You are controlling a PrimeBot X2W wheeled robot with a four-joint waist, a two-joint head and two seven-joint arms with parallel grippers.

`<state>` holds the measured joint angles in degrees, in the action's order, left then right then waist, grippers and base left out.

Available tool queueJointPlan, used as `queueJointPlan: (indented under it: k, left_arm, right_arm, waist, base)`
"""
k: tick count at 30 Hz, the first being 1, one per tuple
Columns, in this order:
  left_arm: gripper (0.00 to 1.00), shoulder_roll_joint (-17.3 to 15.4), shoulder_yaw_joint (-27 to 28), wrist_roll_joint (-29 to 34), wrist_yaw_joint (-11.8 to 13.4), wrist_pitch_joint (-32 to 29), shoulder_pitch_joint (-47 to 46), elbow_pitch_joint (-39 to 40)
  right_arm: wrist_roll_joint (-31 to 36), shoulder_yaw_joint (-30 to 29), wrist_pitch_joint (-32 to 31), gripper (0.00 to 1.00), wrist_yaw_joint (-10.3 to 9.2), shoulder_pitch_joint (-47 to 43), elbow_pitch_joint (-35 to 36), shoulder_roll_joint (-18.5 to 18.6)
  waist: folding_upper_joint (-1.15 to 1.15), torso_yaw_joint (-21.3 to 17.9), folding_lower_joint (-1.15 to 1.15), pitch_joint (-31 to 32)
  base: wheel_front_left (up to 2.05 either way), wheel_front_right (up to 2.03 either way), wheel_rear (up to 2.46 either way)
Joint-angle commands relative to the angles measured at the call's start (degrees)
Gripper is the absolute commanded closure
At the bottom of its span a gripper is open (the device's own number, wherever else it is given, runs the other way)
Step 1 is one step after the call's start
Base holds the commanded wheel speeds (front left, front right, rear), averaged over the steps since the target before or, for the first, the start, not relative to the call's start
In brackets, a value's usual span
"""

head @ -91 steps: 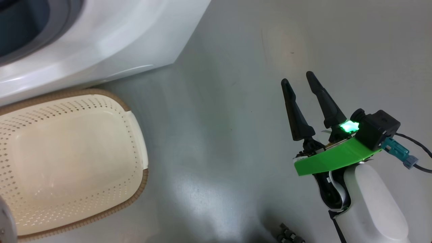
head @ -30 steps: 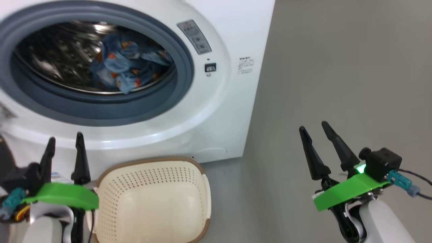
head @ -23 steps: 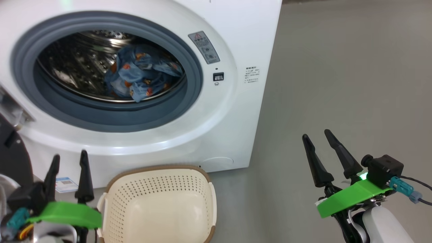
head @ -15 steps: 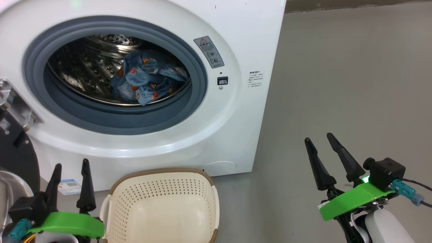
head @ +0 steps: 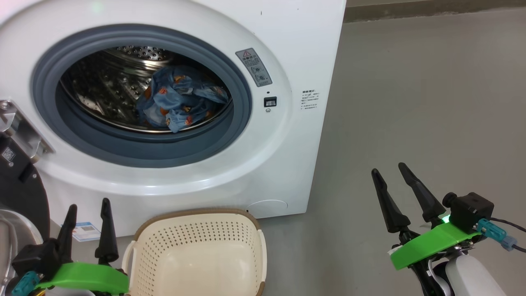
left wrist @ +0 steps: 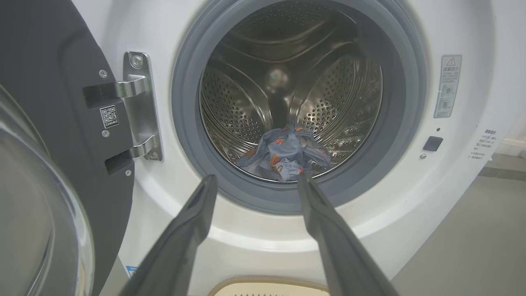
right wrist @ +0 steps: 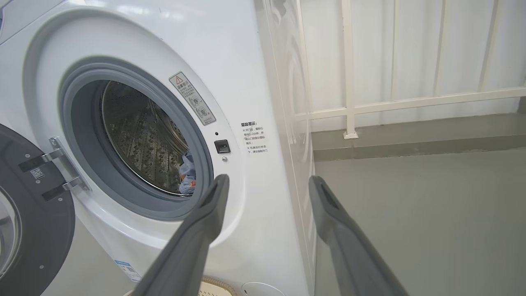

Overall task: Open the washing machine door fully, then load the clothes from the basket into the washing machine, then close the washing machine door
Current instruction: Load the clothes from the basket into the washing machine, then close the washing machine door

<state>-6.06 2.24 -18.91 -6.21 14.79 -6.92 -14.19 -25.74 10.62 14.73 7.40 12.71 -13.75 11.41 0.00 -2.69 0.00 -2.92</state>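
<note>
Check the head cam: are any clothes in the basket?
No, the basket is bare inside; the clothes lie in the washing machine drum.

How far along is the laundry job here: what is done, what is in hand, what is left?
Done: the washing machine door stands swung open on its hinge, the clothes lie in the drum, and the basket looks empty. In hand: nothing; the left gripper and right gripper are both open and empty. Left: closing the door.
</note>
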Motion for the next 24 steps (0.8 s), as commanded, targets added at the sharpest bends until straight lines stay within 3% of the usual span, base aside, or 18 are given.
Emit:
queueJointPlan:
  k: [1,24]
  left_arm:
    - [0.0,-1.4,1.8,0.1,0.4,0.1,-0.6,1.2]
    - [0.0,-1.3,1.0,-0.8,0.4,0.2,-0.7,1.0]
  right_arm:
    - [-0.6,1.4,0.3,0.0,0.09,0.0,1.1,0.6]
    - [-0.8,1.5,0.3,0.0,0.09,-0.1,1.2,0.6]
  waist:
    - [0.0,0.0,0.0,0.0]
    - [0.0,-0.4,0.0,0.0]
  base:
    - [0.0,0.0,0.0]
    - [0.0,0.0,0.0]
